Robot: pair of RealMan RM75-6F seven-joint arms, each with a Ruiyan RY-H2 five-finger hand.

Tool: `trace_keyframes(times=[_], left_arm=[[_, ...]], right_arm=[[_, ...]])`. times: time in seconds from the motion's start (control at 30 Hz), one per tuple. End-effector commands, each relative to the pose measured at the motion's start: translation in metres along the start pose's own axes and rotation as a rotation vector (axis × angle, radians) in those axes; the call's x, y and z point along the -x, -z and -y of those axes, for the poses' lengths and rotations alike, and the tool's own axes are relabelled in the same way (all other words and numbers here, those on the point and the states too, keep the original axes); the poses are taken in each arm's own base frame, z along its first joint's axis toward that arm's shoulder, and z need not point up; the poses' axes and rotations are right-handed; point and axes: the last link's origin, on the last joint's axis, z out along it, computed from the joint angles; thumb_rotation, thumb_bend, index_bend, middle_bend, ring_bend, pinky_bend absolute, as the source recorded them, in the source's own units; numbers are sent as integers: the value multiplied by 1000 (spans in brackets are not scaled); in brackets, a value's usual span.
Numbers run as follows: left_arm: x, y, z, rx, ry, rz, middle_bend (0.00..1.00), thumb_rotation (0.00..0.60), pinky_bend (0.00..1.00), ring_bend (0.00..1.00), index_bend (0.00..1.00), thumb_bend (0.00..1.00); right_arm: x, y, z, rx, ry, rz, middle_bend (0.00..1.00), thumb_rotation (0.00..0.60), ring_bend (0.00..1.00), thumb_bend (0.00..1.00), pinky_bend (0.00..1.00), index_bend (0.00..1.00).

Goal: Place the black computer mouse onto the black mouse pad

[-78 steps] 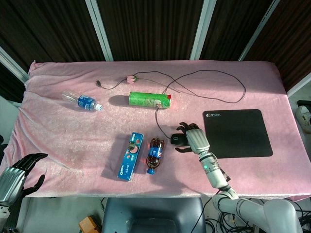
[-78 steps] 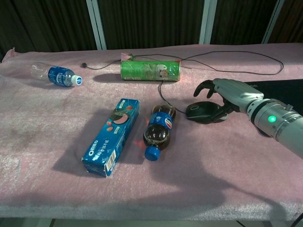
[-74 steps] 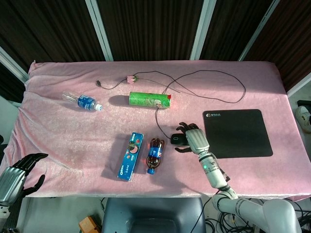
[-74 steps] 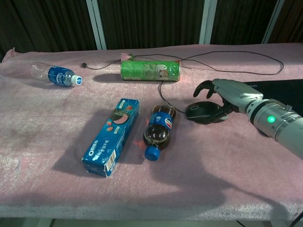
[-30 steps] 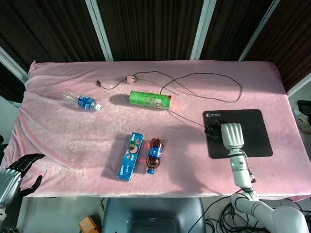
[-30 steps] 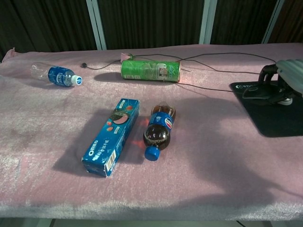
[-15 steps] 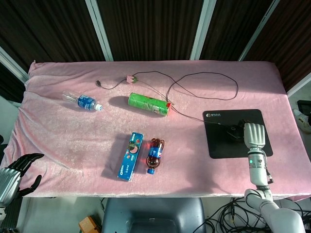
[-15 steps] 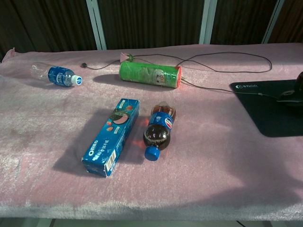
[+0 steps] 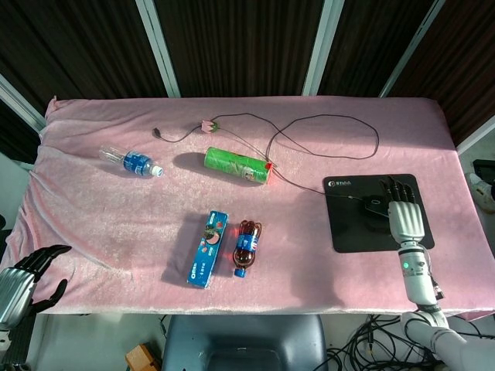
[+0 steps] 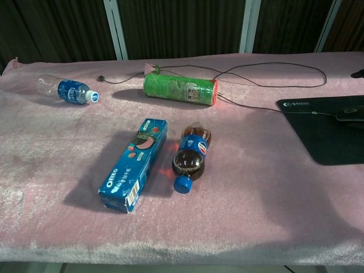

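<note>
The black computer mouse (image 9: 376, 207) lies on the black mouse pad (image 9: 356, 228), near the pad's middle. In the chest view the mouse (image 10: 350, 115) shows at the right edge on the pad (image 10: 324, 142). My right hand (image 9: 406, 216) hovers just right of the mouse with its fingers (image 9: 398, 185) stretched out and apart, holding nothing. The mouse's thin cable (image 9: 325, 121) runs left off the pad and loops across the back of the table. My left hand (image 9: 19, 282) hovers over the table's front left corner, holding nothing.
A green chip can (image 9: 238, 166) lies against the cable. An Oreo box (image 9: 206, 249) and a cola bottle (image 9: 246, 246) lie near the front. A water bottle (image 9: 131, 161) lies at the left, with a small pink flower (image 9: 207, 125) at the back.
My right hand carried the mouse from beside the cola bottle rightward onto the pad, then let go and spread its fingers. The cable dragged and turned the green can.
</note>
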Motion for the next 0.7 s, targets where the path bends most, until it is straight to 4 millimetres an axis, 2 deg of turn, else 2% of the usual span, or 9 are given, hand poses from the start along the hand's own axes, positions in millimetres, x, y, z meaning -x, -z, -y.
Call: trace_keyframes(times=[0.03, 0.13, 0.27, 0.37, 0.5, 0.7], left_arm=[[1, 0, 0, 2, -2, 1, 246, 600, 415, 248, 224, 420], [1, 0, -1, 0, -8, 3, 246, 600, 415, 248, 224, 420], [2, 0, -2, -1, -16, 0, 246, 600, 415, 248, 224, 420], [3, 0, -2, -2, -22, -3, 246, 600, 415, 248, 224, 420], [4, -1, -3, -2, -27, -3, 246, 600, 415, 247, 224, 420], [6, -2, -4, -1, -35, -3, 249, 600, 415, 245, 224, 420]], right_arm=[[-32, 31, -3, -56, -66, -94, 0, 600, 0, 269, 0, 0], [-49, 62, -4, -37, -79, -98, 0, 600, 0, 269, 0, 0], [-69, 118, -1, 62, -98, -59, 0, 600, 0, 269, 6, 0], [-77, 147, 1, 121, -60, -65, 0, 600, 0, 269, 20, 0], [-81, 166, 7, 113, -13, -51, 0, 600, 0, 269, 32, 0], [-81, 177, 13, 66, -16, -63, 0, 600, 0, 269, 40, 0]])
